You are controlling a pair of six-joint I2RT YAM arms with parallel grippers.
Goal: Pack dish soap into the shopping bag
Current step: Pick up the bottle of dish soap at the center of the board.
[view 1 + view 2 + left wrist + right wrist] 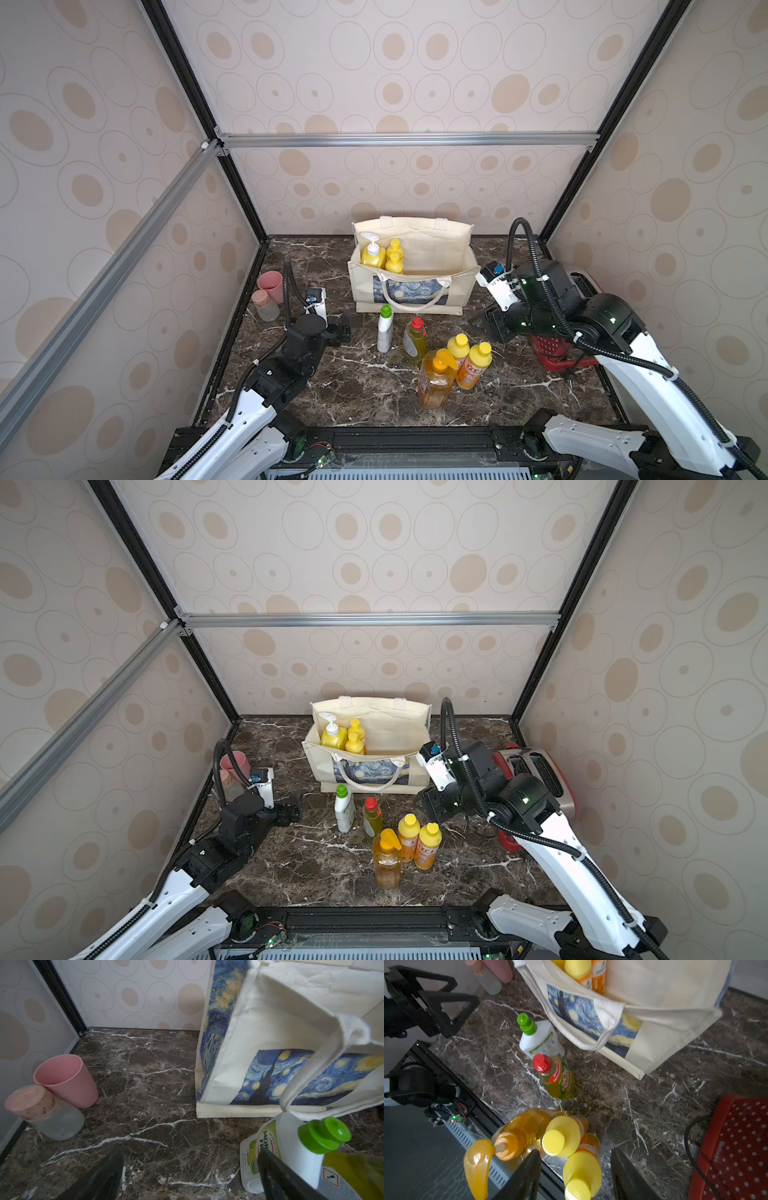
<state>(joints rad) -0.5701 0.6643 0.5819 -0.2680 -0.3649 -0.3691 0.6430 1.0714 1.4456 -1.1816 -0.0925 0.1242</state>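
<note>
Right hand (575,1153), jaws apart and empty, is hovering by the small orange yellow-capped plastic bottle (476,368), lower centre in a top view. It should be closing squarely around the body before lifting toward the cream starry-print canvas bag (415,286) at centre. Left hand (341,329) is gaping empty.

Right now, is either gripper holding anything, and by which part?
Nothing is held. The left gripper is open and empty; the right gripper is open, an orange bottle still below it, untouched.

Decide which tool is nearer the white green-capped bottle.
Left. The left tool sits open just beside the white green-capped bottle; the right tool is farther off, beyond the red-capped bottle.
</note>
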